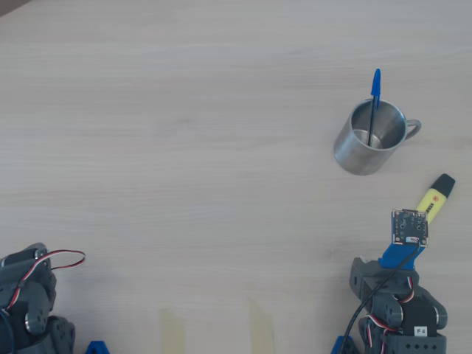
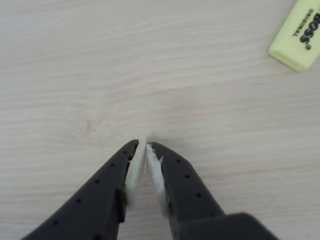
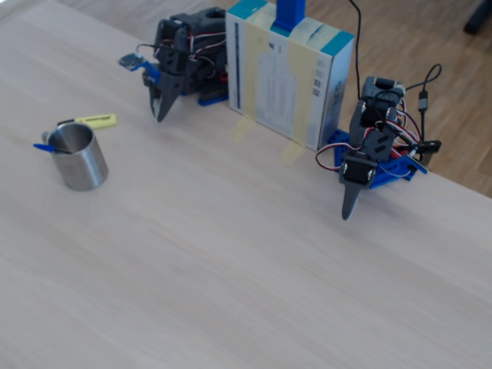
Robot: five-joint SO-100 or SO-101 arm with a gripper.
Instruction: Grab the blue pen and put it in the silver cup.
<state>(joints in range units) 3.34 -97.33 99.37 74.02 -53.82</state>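
Note:
The blue pen [image 1: 375, 91] stands tilted inside the silver cup [image 1: 359, 153], its capped end sticking out over the rim. In the fixed view the pen [image 3: 41, 146] leans out of the cup [image 3: 81, 171] to the left. My gripper [image 2: 144, 144] is shut with nothing between its white-padded fingers, tips pointing down at bare table. In the fixed view it [image 3: 159, 117] hangs close to its base, well right of the cup. In the overhead view its wrist camera board [image 1: 409, 226] sits to the right of the fingertips.
A yellow highlighter [image 1: 436, 195] with a black cap lies beside my gripper, between it and the cup, also seen in the wrist view [image 2: 298, 34]. A second arm [image 3: 361, 165] stands folded by a white and teal box [image 3: 288, 77]. Two tape strips [image 1: 171, 328] mark the near edge.

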